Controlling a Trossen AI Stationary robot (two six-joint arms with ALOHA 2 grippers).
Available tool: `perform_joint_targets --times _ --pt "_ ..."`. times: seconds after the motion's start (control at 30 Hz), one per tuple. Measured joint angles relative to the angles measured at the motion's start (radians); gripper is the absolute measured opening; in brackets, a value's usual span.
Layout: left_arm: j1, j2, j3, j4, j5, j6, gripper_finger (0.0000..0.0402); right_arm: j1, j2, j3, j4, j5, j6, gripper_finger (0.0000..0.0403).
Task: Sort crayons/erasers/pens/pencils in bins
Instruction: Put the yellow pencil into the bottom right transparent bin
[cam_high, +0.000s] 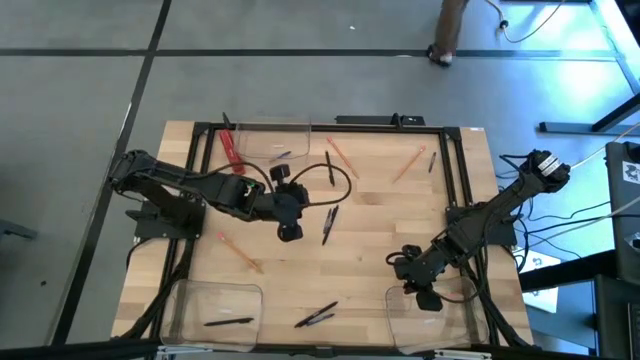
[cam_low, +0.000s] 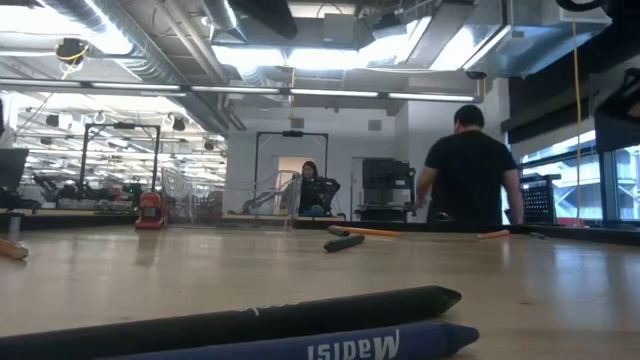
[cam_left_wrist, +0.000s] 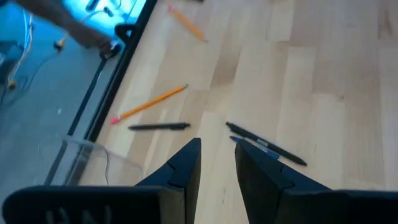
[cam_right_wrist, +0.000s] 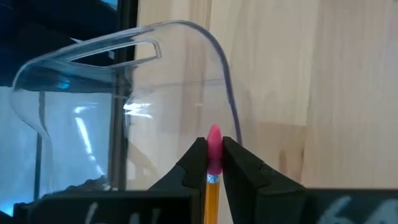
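The right gripper (cam_right_wrist: 214, 163) is pinching a pencil (cam_right_wrist: 213, 177) over the bin (cam_high: 455, 300) at lower right; next it needs lowering and letting go. The left gripper (cam_left_wrist: 217, 163) is hovering mid-table, fingers apart, over two pens (cam_left_wrist: 264, 144).

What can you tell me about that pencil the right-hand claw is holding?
The pencil is an orange stick with a silver band and pink eraser tip. It is pinched between the right gripper's two dark fingers, eraser end poking out beyond them, at the rim of a clear plastic bin. Its other end is out of sight.
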Motion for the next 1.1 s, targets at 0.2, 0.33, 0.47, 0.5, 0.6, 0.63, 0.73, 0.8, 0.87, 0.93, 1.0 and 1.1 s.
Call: perform_joint_targets --times 0.2,0.33,0.47,0.5,0.6,0.63,0.73,0.8,0.87,0.93,1.0,1.1 --pt "0.003 0.000 0.000 0.064 0.005 0.078 0.0092 0.000 0.000 0.000 0.002 0.035 -0.036 0.0041" --pt "0.003 0.000 0.000 0.067 0.035 0.081 0.0092 0.000 0.001 0.000 -0.002 0.052 -0.038 0.0042" --pt "0.015 0.000 0.000 0.070 0.124 0.118 0.0092 0.000 0.002 0.000 -0.003 0.064 -0.016 0.0053" --pt "0.022 0.000 0.000 0.071 0.153 0.126 0.0092 0.000 0.002 0.000 -0.003 0.064 -0.015 0.0058" --pt "0.043 0.000 0.000 0.071 0.240 0.132 0.0092 0.000 0.002 0.000 -0.003 0.064 -0.014 0.0072" --pt "0.049 0.000 0.000 0.071 0.266 0.132 0.0092 0.000 0.002 0.000 -0.003 0.064 -0.014 0.0074" --pt "0.058 0.000 0.000 0.071 0.316 0.132 0.0092 0.000 0.002 0.000 -0.003 0.064 -0.014 0.0077" --pt "0.059 0.000 0.000 0.073 0.329 0.132 0.0092 0.000 0.002 0.000 -0.002 0.064 -0.011 0.0078" --pt "0.059 0.000 0.000 0.075 0.332 0.132 0.0092 0.000 0.002 0.000 0.005 0.063 -0.011 0.0078" --pt "0.059 0.000 0.000 0.075 0.333 0.132 0.0092 0.000 0.002 0.001 0.015 0.052 -0.011 0.0078" --pt "0.059 0.000 0.000 0.075 0.333 0.131 0.0092 -0.001 0.003 0.016 0.013 0.043 0.000 0.0078" --pt "0.059 -0.004 0.000 0.075 0.333 0.131 0.0092 -0.002 0.003 0.062 0.012 0.019 0.007 0.0078"
